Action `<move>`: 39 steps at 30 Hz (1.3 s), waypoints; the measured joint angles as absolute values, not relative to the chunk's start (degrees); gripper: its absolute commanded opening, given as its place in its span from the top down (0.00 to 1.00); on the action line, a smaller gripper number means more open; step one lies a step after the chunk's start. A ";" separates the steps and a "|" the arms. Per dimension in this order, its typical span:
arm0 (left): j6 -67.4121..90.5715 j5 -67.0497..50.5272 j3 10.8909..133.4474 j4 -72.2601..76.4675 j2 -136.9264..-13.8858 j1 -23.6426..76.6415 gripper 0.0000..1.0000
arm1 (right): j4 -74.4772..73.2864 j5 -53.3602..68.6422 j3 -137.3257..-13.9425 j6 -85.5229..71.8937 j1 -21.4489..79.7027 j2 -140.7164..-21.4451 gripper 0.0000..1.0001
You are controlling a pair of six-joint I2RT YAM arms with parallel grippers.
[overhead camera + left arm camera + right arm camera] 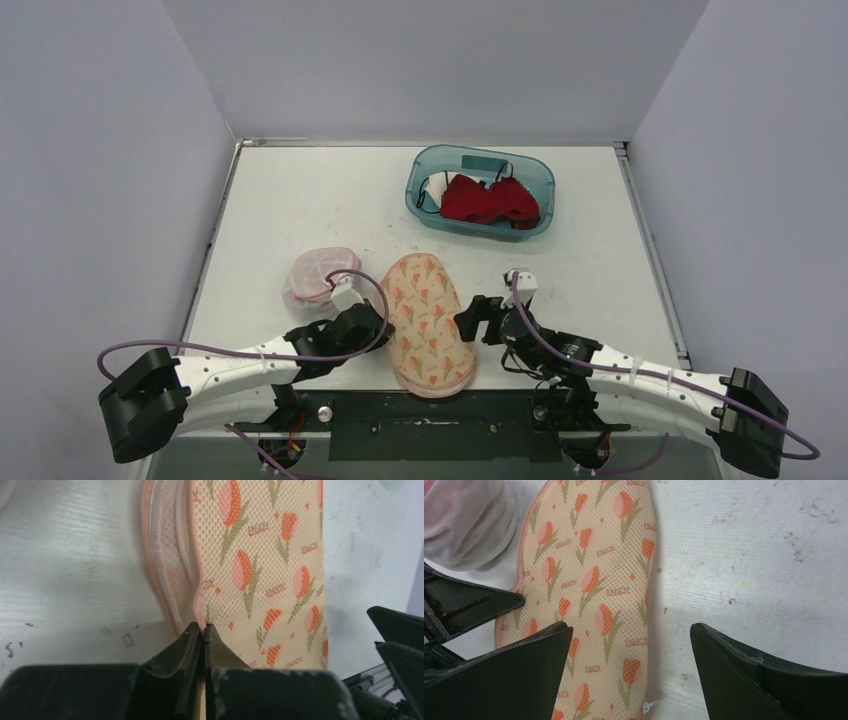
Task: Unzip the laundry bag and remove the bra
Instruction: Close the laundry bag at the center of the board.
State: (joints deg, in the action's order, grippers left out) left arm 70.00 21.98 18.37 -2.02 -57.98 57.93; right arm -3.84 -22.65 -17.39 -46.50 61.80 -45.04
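Bright, even light falls from overhead; shadows are soft and short. The worktop [75,555] washes pale in the left wrist view's upper left; the left claw [204,628] at its bottom edge looks soft.

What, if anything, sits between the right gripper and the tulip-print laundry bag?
Nothing visible does. The right gripper hangs open directly over the tulip-print laundry bag, with only mesh and table between its fingers. The left gripper is shut on the bag's pink zipper edge on its left side, out of that path.
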 measured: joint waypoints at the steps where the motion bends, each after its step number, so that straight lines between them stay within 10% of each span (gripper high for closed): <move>1: 69.97 22.41 18.37 -2.94 -58.08 58.08 1.00 | -2.39 -20.80 -17.12 -46.41 60.38 -46.06 0.07; 14: 69.80 25.71 18.98 -6.90 -63.31 58.59 1.00 | 24.18 13.87 -12.75 -47.20 40.56 -68.01 0.15; 27: 67.48 26.13 19.62 -2.74 -66.26 59.20 1.00 | 37.56 23.55 -14.96 -48.95 40.10 -83.18 0.90; 31: 65.78 25.61 19.66 -0.40 -66.76 59.22 1.00 | 32.93 20.27 -13.78 -47.22 40.23 -76.14 0.95; 39: 61.17 24.69 26.70 -0.08 -69.45 59.33 0.64 | 18.35 9.43 -10.04 -44.01 40.69 -54.52 0.95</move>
State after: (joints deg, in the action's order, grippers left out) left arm 61.17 24.69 26.70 -0.08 -69.45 59.33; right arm 18.35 9.43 -10.04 -44.01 40.69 -54.52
